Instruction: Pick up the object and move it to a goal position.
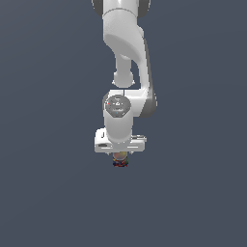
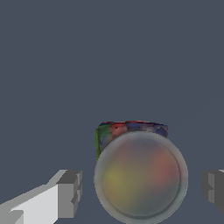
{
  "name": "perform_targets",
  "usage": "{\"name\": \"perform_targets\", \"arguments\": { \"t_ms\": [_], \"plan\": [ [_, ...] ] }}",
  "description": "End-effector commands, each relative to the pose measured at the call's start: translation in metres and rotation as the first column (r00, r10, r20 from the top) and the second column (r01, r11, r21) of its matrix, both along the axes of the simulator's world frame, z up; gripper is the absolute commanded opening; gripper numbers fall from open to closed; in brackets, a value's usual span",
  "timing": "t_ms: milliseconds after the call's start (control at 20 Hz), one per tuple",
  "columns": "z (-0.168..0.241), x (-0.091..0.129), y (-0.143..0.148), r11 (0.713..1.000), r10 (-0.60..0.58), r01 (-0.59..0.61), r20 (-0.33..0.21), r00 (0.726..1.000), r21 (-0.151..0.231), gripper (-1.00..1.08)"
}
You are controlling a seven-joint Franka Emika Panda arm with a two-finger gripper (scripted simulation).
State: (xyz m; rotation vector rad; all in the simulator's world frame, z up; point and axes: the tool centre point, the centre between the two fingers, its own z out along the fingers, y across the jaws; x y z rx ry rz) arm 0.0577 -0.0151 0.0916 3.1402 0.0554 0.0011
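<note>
The object is a small short can [image 2: 141, 175] with a greyish round top and a dark red, blue and green label. In the wrist view it stands upright between my two fingers [image 2: 70, 193], with a gap on each side. My gripper [image 2: 142, 189] is open around it, touching neither side. In the exterior view the can [image 1: 120, 160] peeks out just below the white hand, and the gripper [image 1: 120, 157] is mostly hidden behind the hand.
A plain dark grey floor [image 1: 48, 193] surrounds the arm on every side. The white arm [image 1: 126, 58] rises above the hand in the exterior view. No other objects show.
</note>
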Motion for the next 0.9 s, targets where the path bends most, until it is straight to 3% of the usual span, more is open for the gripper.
{"name": "perform_targets", "arguments": {
  "t_ms": [0,450,500,850],
  "plan": [
    [-0.014,-0.001,0.0,1.0,0.0,0.0,-0.001,1.0,0.001,1.0],
    [-0.034,0.001,0.0,1.0,0.0,0.0,-0.001,1.0,0.001,1.0],
    [-0.034,0.001,0.0,1.0,0.0,0.0,-0.001,1.0,0.001,-1.0],
    [-0.034,0.001,0.0,1.0,0.0,0.0,-0.001,1.0,0.001,-1.0]
  ]
}}
